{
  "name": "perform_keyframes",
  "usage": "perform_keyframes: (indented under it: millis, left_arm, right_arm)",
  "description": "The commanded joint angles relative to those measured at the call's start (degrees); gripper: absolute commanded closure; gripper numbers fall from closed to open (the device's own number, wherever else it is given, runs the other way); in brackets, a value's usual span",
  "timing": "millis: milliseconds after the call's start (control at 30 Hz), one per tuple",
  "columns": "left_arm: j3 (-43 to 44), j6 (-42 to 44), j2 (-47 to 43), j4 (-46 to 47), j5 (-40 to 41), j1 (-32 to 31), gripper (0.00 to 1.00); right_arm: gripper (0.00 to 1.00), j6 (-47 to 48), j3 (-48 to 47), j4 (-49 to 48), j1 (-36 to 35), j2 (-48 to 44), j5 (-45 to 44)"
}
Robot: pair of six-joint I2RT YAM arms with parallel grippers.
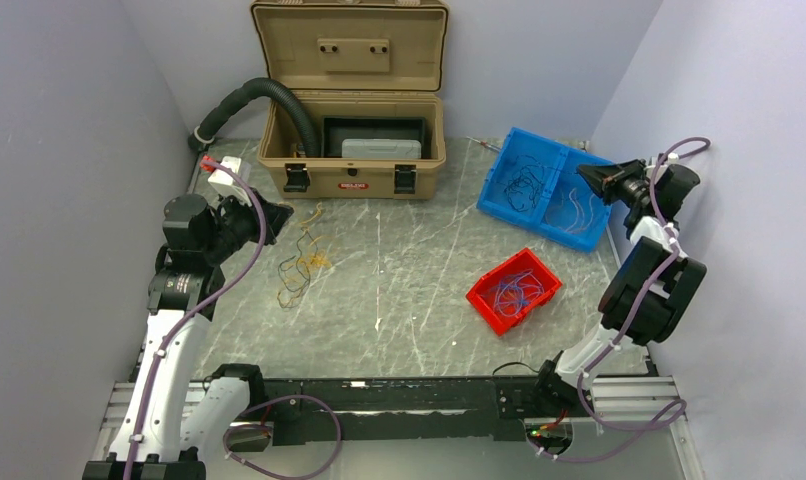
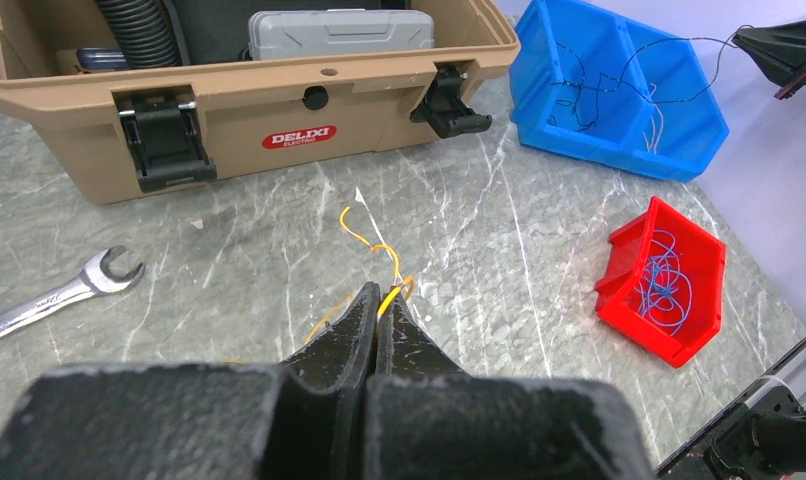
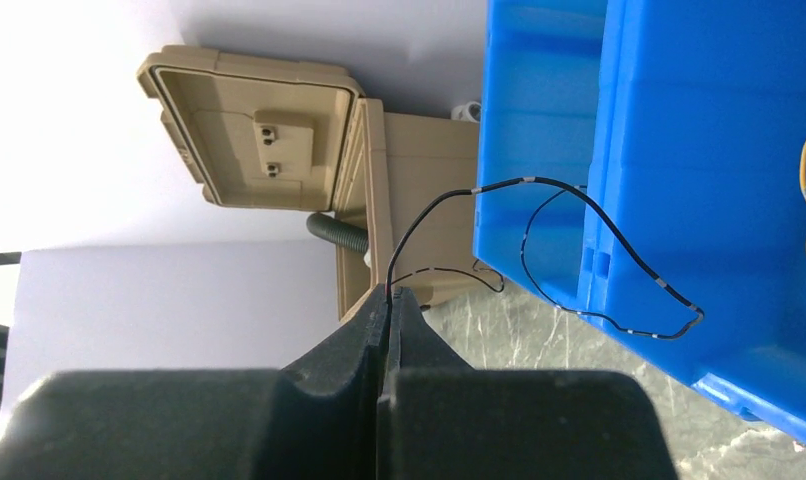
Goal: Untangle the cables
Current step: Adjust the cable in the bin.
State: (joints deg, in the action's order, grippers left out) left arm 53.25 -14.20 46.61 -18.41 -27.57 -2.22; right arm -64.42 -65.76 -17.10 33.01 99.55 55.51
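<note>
A loose tangle of yellow-orange and black cables (image 1: 301,262) lies on the table's left part. My left gripper (image 2: 382,292) is shut on a yellow-orange wire (image 2: 379,248) that curls out from its tips; from above it (image 1: 279,212) hovers just left of the tangle. My right gripper (image 3: 390,290) is shut on a thin black wire (image 3: 539,181) that loops up and trails into the blue bin (image 1: 509,165); it (image 1: 587,175) hangs at that bin's right end. Black wires (image 1: 524,185) lie in the bin's left compartment and pale ones in its right. Blue wires (image 1: 517,290) fill the red bin (image 1: 484,300).
An open tan toolbox (image 1: 351,180) stands at the back, with a fat black hose (image 1: 249,95) running into it. A silver wrench (image 2: 59,292) lies on the table in front of the box's left side. Walls close in on both sides.
</note>
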Motion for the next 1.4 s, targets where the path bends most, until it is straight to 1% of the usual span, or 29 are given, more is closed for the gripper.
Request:
perform_keyframes:
  millis: [0, 33, 200, 367, 433, 500, 700, 833, 933, 1000, 1100, 1300, 1367]
  left_arm:
    - [1.3, 1.1, -0.3, 1.0, 0.0, 0.1, 1.0]
    - [1.4, 1.2, -0.3, 1.0, -0.1, 0.1, 1.0]
    - [1.5, 1.1, 0.0, 1.1, -0.4, 0.1, 1.0]
    - [1.4, 1.1, -0.2, 1.0, -0.3, 0.1, 1.0]
    - [1.5, 1.1, -0.1, 1.0, -0.2, 0.1, 1.0]
    - [1.6, 1.1, 0.0, 1.0, -0.3, 0.1, 1.0]
    - [1.3, 1.1, -0.3, 1.1, -0.2, 0.1, 1.0]
    - [1.6, 1.1, 0.0, 0.9, -0.3, 0.1, 1.0]
    - [1.4, 1.2, -0.1, 0.9, -0.3, 0.1, 1.0]
    - [1.3, 1.0, -0.3, 1.1, -0.2, 0.1, 1.0]
    - [1.3, 1.1, -0.2, 1.0, -0.4, 0.1, 1.0]
    - [1.3, 1.0, -0.2, 1.0, -0.5, 0.1, 1.0]
    - [1.3, 1.0, -0.1, 1.0, -0.5, 0.1, 1.0]
  right_arm:
    - [1.0, -3.8, 1.6, -9.1, 1.8, -4.2, -2.1]
    - [1.0, -2.6, 1.1, -8.6, 1.3, -4.4, -2.1]
    - [1.0, 5.6, -3.8, 0.3, -2.7, -5.3, -4.0]
    - [1.0, 6.3, -5.7, 0.6, -4.1, -6.4, -5.8]
    - [1.0, 8.0, -7.5, 4.0, -4.7, -6.0, -6.5]
    - [1.0, 10.0, -9.3, 7.0, -5.7, -5.3, -7.2]
    - [1.0, 13.2, -10.0, 9.4, -10.5, -2.3, -10.7]
    - [1.0, 16.1, -11.4, 11.7, -15.1, 1.2, -13.6]
    - [1.0, 18.0, -12.8, 13.7, -17.3, 4.9, -15.7]
    - [1.0, 20.7, -14.7, 17.6, -18.7, 7.2, -18.9]
    - [1.0, 25.8, -18.5, 24.8, -20.9, 10.7, -26.9]
    - [1.0, 34.8, -27.8, 37.3, -26.2, 18.1, -45.2]
    - [1.0, 36.4, -30.4, 39.8, -27.7, 20.9, -47.9]
